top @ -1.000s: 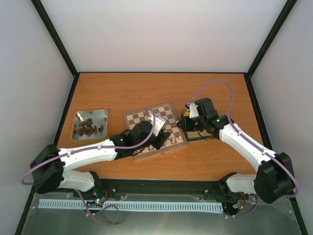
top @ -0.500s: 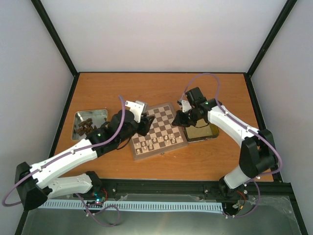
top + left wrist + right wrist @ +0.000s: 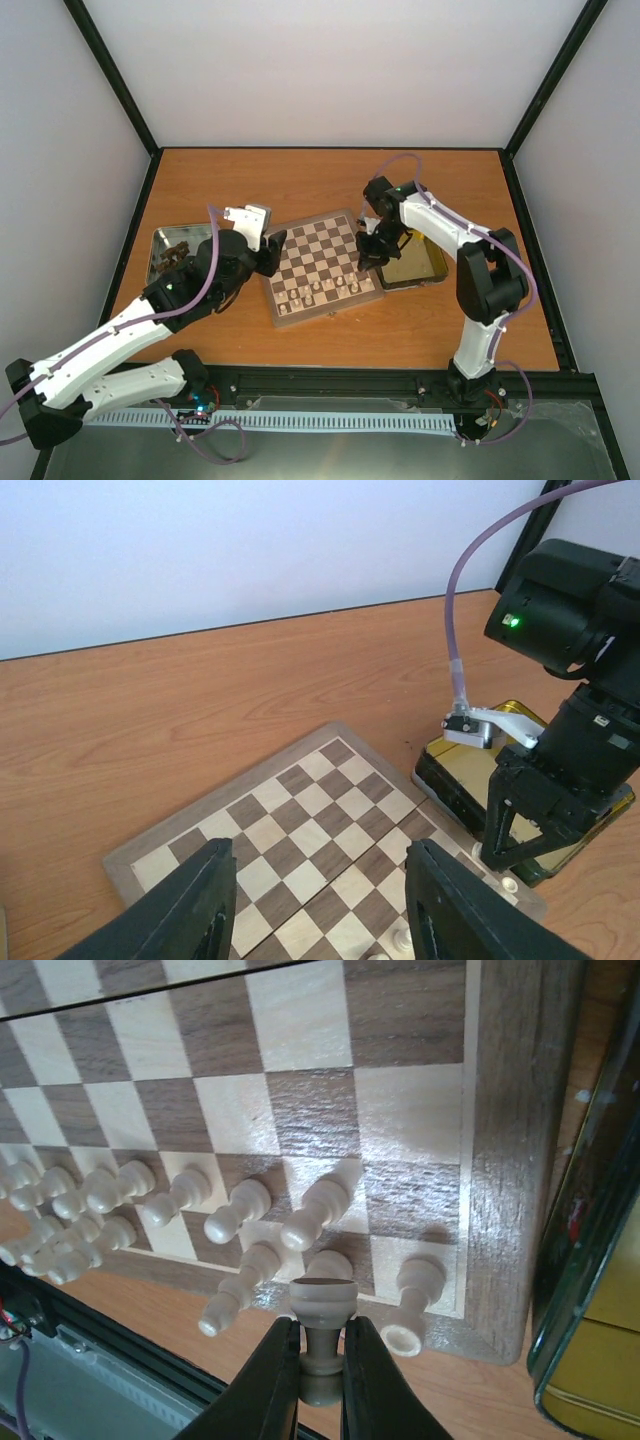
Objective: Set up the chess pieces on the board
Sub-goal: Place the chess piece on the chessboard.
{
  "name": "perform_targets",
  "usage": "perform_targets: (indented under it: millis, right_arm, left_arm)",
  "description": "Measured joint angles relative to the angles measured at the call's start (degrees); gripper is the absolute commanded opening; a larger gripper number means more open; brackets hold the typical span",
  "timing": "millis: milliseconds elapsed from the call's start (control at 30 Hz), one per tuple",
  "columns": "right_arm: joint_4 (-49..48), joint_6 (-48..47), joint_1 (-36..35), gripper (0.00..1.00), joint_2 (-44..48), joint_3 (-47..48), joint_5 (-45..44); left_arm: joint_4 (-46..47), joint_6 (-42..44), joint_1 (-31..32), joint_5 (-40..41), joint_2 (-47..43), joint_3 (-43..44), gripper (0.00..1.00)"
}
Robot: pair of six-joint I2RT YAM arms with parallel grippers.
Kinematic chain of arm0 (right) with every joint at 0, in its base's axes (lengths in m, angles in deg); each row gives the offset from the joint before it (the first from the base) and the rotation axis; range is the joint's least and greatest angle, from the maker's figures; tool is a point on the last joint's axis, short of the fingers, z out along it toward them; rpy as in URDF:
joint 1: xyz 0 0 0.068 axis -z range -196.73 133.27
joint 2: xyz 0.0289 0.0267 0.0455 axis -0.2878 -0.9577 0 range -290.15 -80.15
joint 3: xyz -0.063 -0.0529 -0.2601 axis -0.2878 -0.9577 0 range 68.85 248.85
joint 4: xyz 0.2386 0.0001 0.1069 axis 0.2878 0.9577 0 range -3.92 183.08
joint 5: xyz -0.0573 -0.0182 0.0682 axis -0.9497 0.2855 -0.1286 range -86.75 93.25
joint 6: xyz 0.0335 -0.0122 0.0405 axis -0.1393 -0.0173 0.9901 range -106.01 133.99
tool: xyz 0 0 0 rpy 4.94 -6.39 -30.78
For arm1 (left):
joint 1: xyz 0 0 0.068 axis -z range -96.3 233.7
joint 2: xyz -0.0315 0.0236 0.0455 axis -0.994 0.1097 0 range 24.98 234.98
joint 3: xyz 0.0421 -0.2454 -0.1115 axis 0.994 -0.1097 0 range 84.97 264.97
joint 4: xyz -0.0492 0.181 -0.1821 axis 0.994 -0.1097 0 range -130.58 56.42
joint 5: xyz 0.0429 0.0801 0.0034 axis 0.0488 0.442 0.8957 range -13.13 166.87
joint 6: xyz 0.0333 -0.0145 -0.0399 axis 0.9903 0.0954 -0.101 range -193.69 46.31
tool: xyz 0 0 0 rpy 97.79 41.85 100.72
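right tool (image 3: 320,1365): closed on the held chessman (image 3: 320,1305), both fingers pinching its stem just under the rounded head. from overhead, the right tool (image 3: 368,256) hangs over the right edge of the board, next to the gold tin.
held chessman: a cream piece poised at the near right corner of the board (image 3: 300,1110), in front of the ranks standing there. whether its base touches the wood cannot be told.
left tool (image 3: 320,910): open, its dark fingers (image 3: 190,905) spread wide above the checkered squares. from overhead, the left tool (image 3: 272,252) sits at the board's left edge.
board (image 3: 318,250): flat near the middle of the worktop (image 3: 300,185), turned slightly, between the silver tray and the gold tin.
cream chessmen (image 3: 318,290): gathered on the two ranks nearest the arms. the right wrist camera shows the cream chessmen (image 3: 240,1210) packed close along those rows.
gold tin (image 3: 418,262): just beside the board's right border. its dark side wall fills the right edge of the right wrist view (image 3: 590,1260), and the left wrist camera catches the gold tin (image 3: 470,770) beneath the right arm.
silver tray (image 3: 160,240): on the worktop to the left of the board, partly behind the left arm, holding a loose heap of dark chessmen (image 3: 178,258).
arms: both reach in from the near edge, one to each side of the board.
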Motion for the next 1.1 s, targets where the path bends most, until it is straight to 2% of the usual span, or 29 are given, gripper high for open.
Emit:
perform_targets:
  millis: [233, 467, 1100]
  right_arm:
    - [7.28, -1.60, -0.11, 0.05, -8.63, 8.50, -3.96]
    - [10.01, -2.16, -0.09, 0.06, -14.36, 12.92, -6.01]
    - [11.91, -2.95, -0.11, 0.09, -15.72, 12.55, -6.84]
  left_arm:
    - [-0.11, 0.44, 0.00, 0.98, -2.16, -1.38, 0.48]
    - [-0.22, 0.46, 0.00, 1.38, -3.10, -1.99, 0.48]
    - [-0.33, 0.46, 0.00, 1.79, -3.08, -2.54, 0.48]
